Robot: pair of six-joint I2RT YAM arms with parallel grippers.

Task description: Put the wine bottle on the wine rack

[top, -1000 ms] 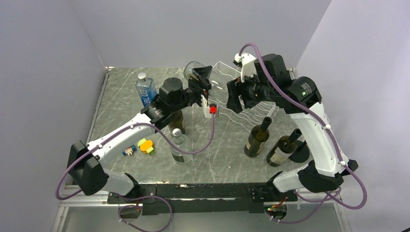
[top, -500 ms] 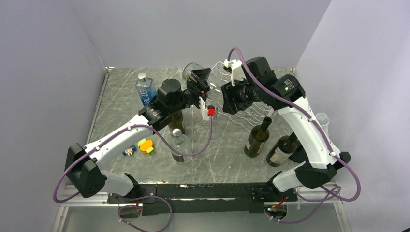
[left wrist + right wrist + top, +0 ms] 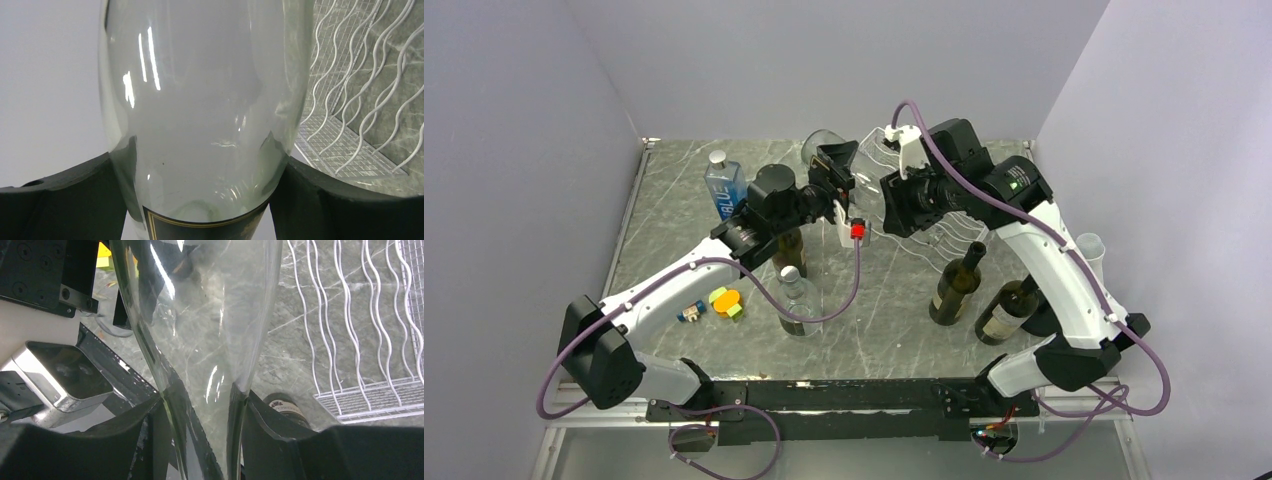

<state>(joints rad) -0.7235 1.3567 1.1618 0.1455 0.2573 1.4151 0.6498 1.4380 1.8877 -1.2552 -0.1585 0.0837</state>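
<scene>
The wine bottle [image 3: 826, 150] is clear glass with a dark gold-edged label. It hangs tilted in the air, base up and neck down, just left of the wine rack [image 3: 947, 232]. My left gripper [image 3: 836, 182] is shut on its body [image 3: 200, 100], one finger on each side. My right gripper [image 3: 886, 205] is shut on the bottle's tapering shoulder [image 3: 200, 315]. The white wavy wire rack shows behind the bottle in the left wrist view [image 3: 350, 100] and the right wrist view [image 3: 350, 315].
Two dark wine bottles [image 3: 957, 283] [image 3: 1009, 310] stand in front of the rack. A clear bottle [image 3: 794, 302] and a dark bottle [image 3: 790, 250] stand under my left arm. A blue water bottle [image 3: 725, 190] stands at the back left. Small toys [image 3: 725, 301] lie at the front left.
My right gripper has closed on the bottle, and its fingers now sit around the bottle's shoulder. My left gripper has kept the bottle almost still.
</scene>
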